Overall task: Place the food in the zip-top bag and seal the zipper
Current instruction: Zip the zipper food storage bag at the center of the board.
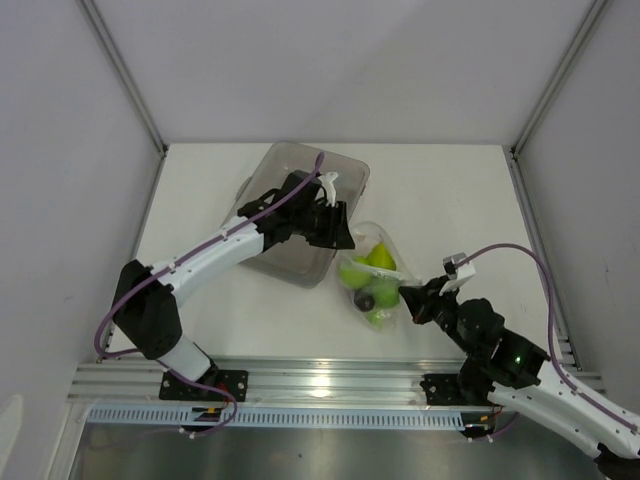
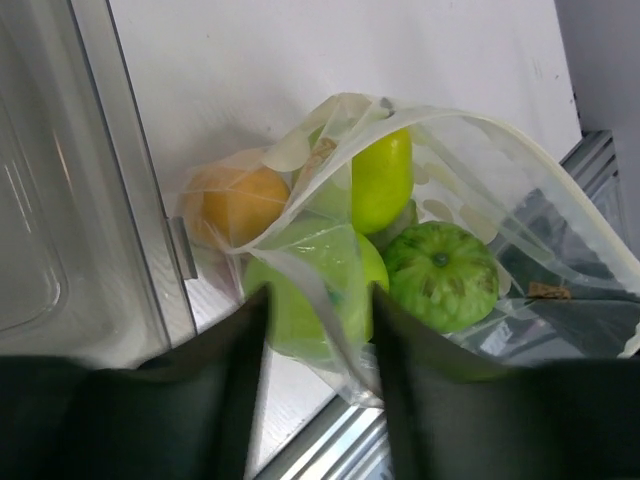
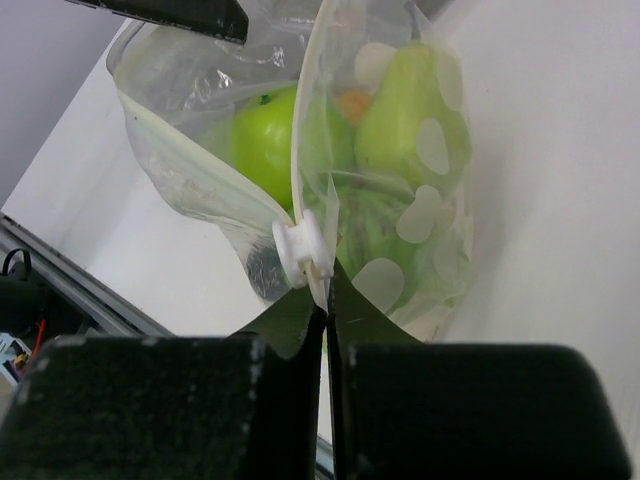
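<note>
Inside the right pincer (image 3: 328, 318), the zip-top bag (image 3: 190, 170) is pinched.

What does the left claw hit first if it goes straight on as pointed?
The zip-top bag: its loose mouth edge hangs inside the open left claw. Just behind, probably a round green fruit inside the bag, though depth is unclear.

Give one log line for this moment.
left gripper: open at zip-top bag rim | right gripper: shut on edge | zipper: unsealed | green fruits: inside

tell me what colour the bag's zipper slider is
White; the zipper slider shows best in the right wrist view.
</note>
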